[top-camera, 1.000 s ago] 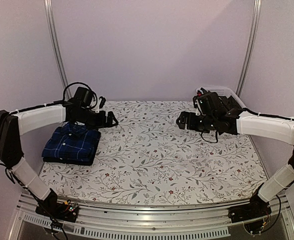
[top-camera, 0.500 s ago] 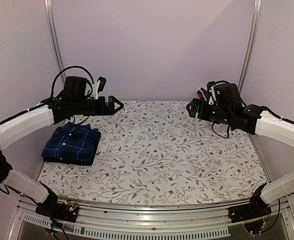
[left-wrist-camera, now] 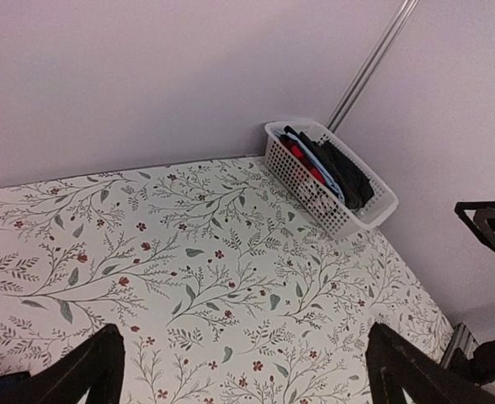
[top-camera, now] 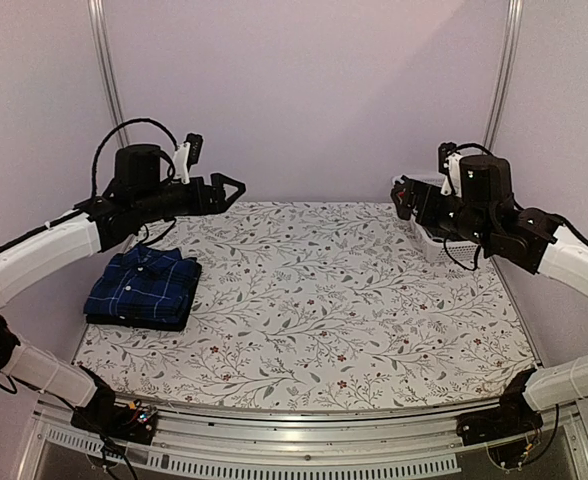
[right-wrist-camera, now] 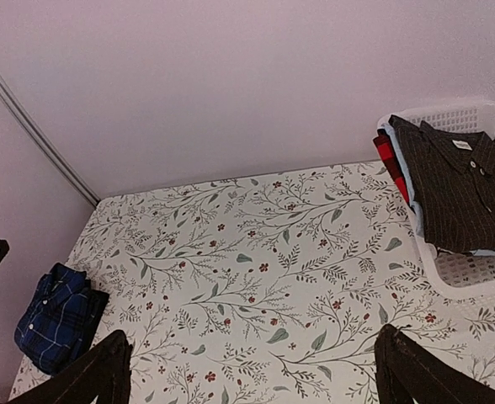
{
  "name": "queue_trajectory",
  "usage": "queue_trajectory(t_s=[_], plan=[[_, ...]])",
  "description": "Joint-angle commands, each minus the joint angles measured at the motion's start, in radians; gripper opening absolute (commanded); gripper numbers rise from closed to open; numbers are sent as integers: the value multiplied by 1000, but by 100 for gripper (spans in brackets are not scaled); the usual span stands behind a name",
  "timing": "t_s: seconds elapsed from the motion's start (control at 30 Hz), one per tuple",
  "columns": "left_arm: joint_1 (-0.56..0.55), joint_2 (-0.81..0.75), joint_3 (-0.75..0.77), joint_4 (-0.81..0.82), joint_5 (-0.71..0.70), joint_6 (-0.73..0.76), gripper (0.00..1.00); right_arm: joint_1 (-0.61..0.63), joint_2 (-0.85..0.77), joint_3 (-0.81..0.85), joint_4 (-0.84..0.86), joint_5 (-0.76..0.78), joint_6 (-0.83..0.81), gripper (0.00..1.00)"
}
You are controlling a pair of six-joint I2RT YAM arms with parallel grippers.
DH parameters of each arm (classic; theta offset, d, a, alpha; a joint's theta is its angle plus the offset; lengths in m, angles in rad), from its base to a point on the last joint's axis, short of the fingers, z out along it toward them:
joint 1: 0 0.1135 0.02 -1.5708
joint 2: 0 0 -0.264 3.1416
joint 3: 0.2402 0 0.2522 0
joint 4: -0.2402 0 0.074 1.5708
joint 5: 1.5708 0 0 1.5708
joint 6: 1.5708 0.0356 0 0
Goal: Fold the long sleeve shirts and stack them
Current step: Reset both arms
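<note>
A blue plaid long sleeve shirt (top-camera: 144, 288) lies folded on the left of the table, with a dark layer showing under its front edge. The right wrist view shows it too (right-wrist-camera: 58, 316). A dark collared shirt with small white buttons (right-wrist-camera: 462, 189) lies on top of the clothes in the white basket (right-wrist-camera: 471, 273) at the back right. My left gripper (top-camera: 229, 190) hangs open high above the table, to the right of and behind the plaid shirt (left-wrist-camera: 243, 353). My right gripper (top-camera: 404, 197) is open in the air just left of the basket (right-wrist-camera: 252, 362). Neither holds anything.
The basket (left-wrist-camera: 332, 181) also holds red and light blue cloth beside the dark shirt. My right arm partly hides the basket (top-camera: 439, 240) in the top view. A floral cloth (top-camera: 314, 300) covers the table. Walls and metal posts stand close behind and at both sides.
Both arms have risen and swung back. The left gripper lifted away from beside the plaid shirt. The right gripper drew back and up towards the basket. Both stayed open.
</note>
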Motion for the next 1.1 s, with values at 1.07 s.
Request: queue_trajectory(t_s=[1.07], plan=[[-9, -19, -23, 40, -56, 9, 100, -5, -50, -2, 39, 75, -75, 99]])
